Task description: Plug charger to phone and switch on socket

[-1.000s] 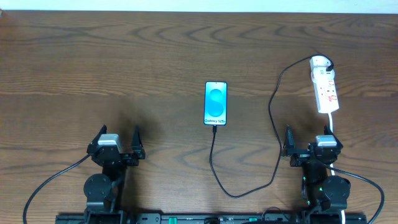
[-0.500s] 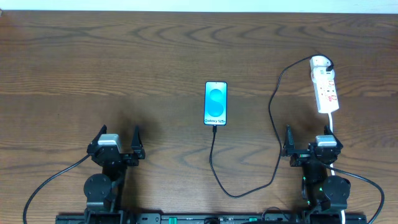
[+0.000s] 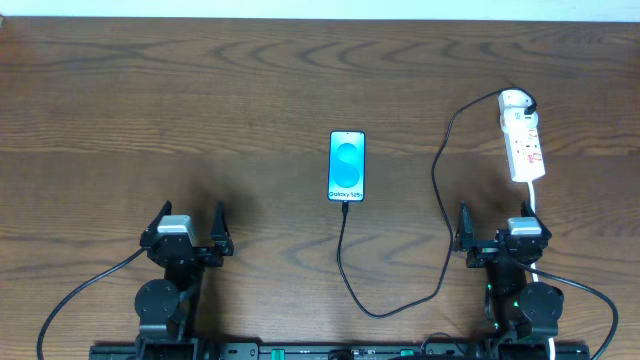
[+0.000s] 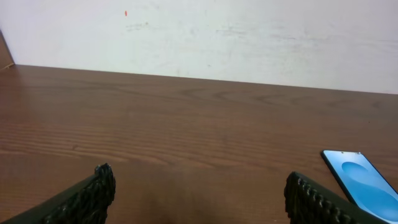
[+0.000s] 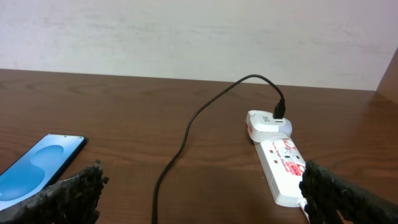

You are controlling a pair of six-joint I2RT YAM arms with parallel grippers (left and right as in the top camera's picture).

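Two grippers sit at the near edge of the table, well apart from one another. The left gripper has its fingers spread wide with nothing between them, and its wrist view shows only bare wood between the fingers. The right gripper is spread just as wide and is equally empty.

Between the two arms, the charger loops close to the near edge. One run climbs to the foot of the phone, where the plug tip meets the edge (whether it is fully seated cannot be told from above). The phone lies flat, face up, at the middle of the table with its blue-teal screen lit.

The cable's other run rises on the right and curves over to the far, rounded end of the socket, where it enters a white block. The socket lies ahead of the right gripper, with its thick white cord trailing back toward that arm. The position of its switches cannot be read.

A pale wall stands behind the table's far edge.
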